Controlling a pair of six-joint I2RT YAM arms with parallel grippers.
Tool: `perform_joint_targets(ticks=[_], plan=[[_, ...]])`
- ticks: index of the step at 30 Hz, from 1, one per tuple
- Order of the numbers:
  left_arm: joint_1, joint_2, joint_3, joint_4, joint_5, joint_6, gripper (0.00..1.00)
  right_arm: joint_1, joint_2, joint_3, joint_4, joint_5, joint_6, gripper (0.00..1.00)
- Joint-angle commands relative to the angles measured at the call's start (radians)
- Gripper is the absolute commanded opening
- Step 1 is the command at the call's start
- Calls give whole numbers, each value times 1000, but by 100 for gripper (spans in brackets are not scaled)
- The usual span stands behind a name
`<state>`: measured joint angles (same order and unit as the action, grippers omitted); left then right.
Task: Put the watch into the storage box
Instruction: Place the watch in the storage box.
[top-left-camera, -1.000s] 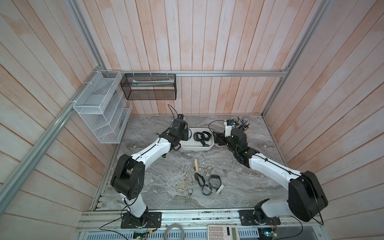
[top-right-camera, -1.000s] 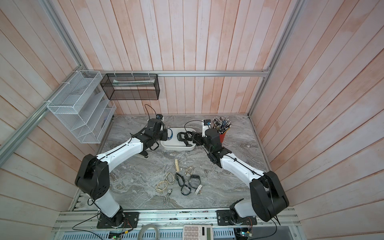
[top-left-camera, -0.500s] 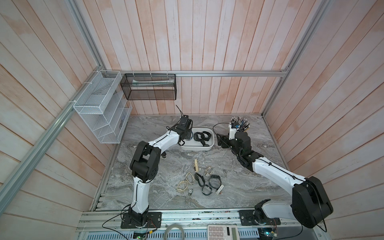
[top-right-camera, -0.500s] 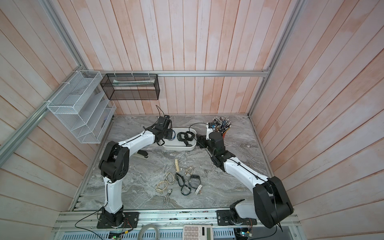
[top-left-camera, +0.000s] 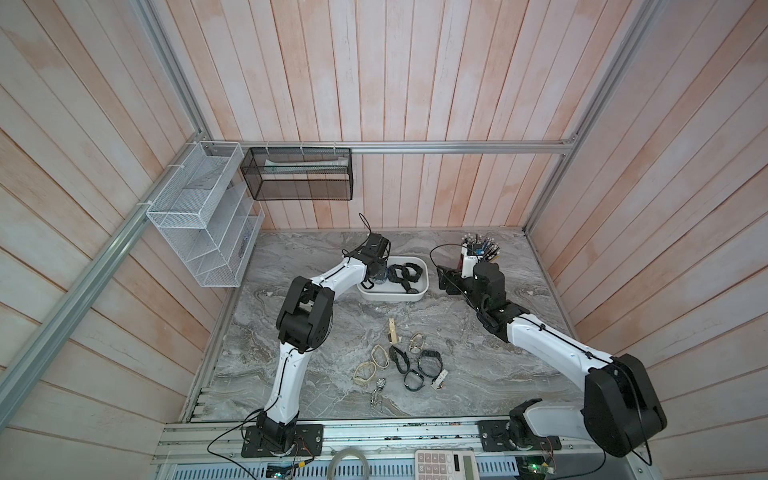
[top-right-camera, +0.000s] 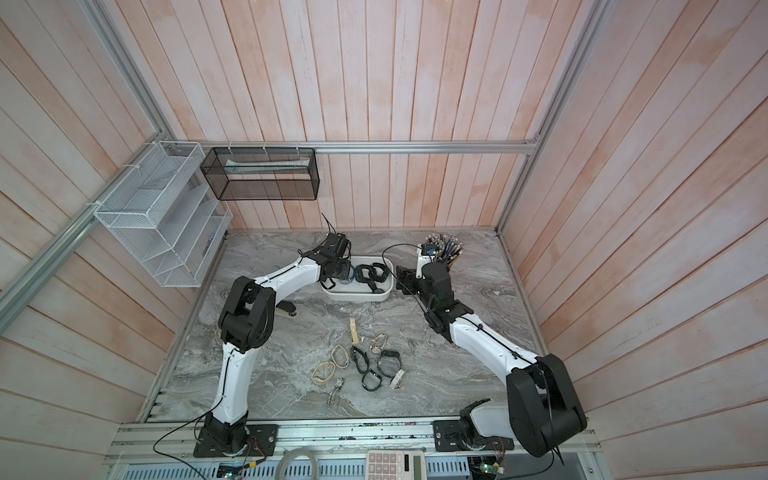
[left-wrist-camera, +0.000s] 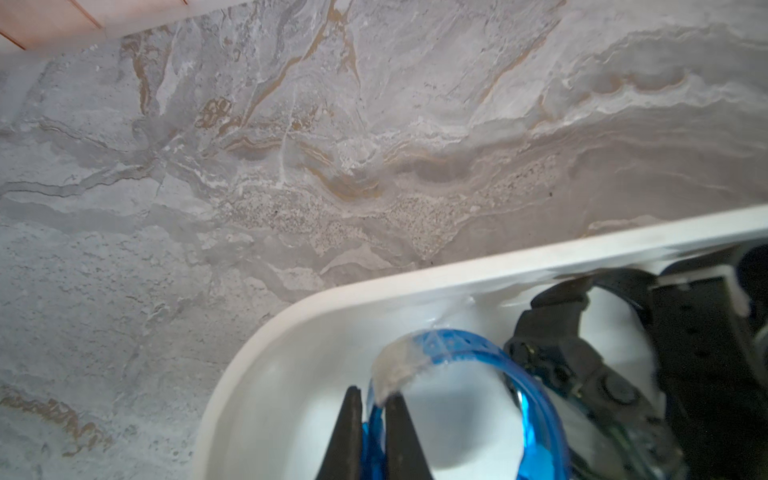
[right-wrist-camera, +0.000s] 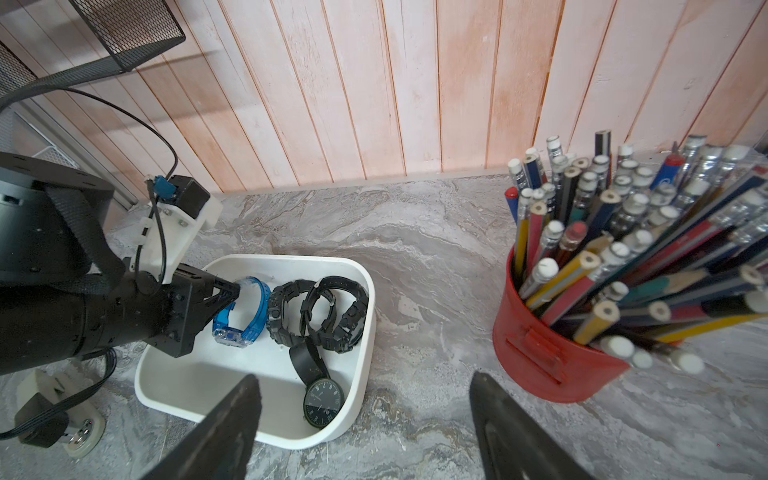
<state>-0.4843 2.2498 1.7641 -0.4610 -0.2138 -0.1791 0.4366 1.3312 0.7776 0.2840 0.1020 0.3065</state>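
The left gripper (left-wrist-camera: 372, 395) is pinching the strap of the blue translucent watch (right-wrist-camera: 255, 320). The watch is inside the white storage box (right-wrist-camera: 286, 436), at the end near the left arm, beside black watches (right-wrist-camera: 336, 311). The box stands near the back edge of the marble table (right-wrist-camera: 415, 249). The right gripper (right-wrist-camera: 365, 380) is spread wide and holds nothing.

- The grey marbled counter (top-left-camera: 478, 374) bore everything.
- A white storage box (top-left-camera: 390, 296) sat near its back.
- A red pencil tin (right-wrist-camera: 540, 353) stood beside the box, apart from it.
- Loose watches (top-left-camera: 399, 359) and a wooden clip (top-left-camera: 392, 331) lay nearer the front.
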Motion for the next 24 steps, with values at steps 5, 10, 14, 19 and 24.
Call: perform_joint_targets(ticks=[5, 10, 14, 19, 24], plan=[[2, 20, 61, -36, 43, -26, 0, -9, -28, 21, -6, -14, -22, 81], [3, -92, -27, 35, 87, -46, 17, -9, -26, 37, -20, -17, -17, 81], [2, -179, -86, 73, 106, -52, 39, -10, -17, 68, -47, -21, -23, 81], [3, -322, -206, 151, 127, -67, 66, -9, -20, 69, -58, -29, -13, 81], [4, -576, -482, 360, 225, -135, 87, -10, 3, 87, -106, -57, 2, 81]])
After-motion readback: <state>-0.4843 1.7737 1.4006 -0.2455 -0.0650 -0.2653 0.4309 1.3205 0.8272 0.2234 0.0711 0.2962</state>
